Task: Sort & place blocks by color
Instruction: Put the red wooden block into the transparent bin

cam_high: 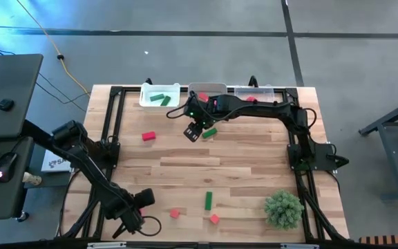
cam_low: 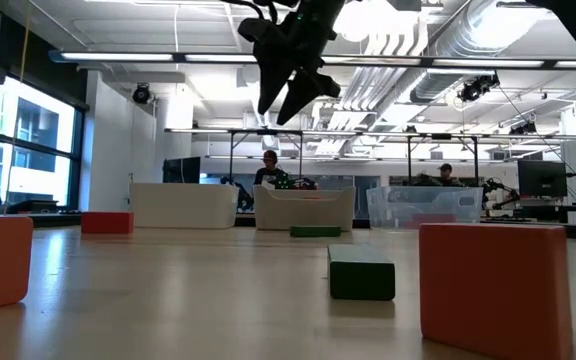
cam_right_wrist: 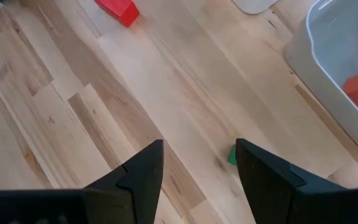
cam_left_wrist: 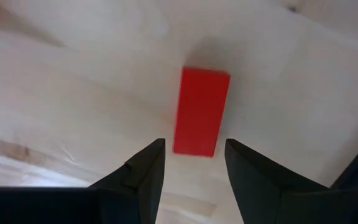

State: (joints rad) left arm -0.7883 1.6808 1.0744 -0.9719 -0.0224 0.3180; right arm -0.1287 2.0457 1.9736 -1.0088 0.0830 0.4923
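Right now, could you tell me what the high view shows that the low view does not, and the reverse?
Only the high view shows the left fingers low at the table's near edge, the bushy plant ball, and green blocks lying in the left tray.

Only the low view shows the room behind the table, with people seated at desks.

Both show the right fingers hanging open above the table near the trays, empty, and the green bar lying toward the near side.

One camera looks straight down over the whole worktop [cam_high: 206,166]. Another sits at worktop level, facing the trays [cam_low: 303,208] and room. Wrist cameras look closely down; all share the wood surface.
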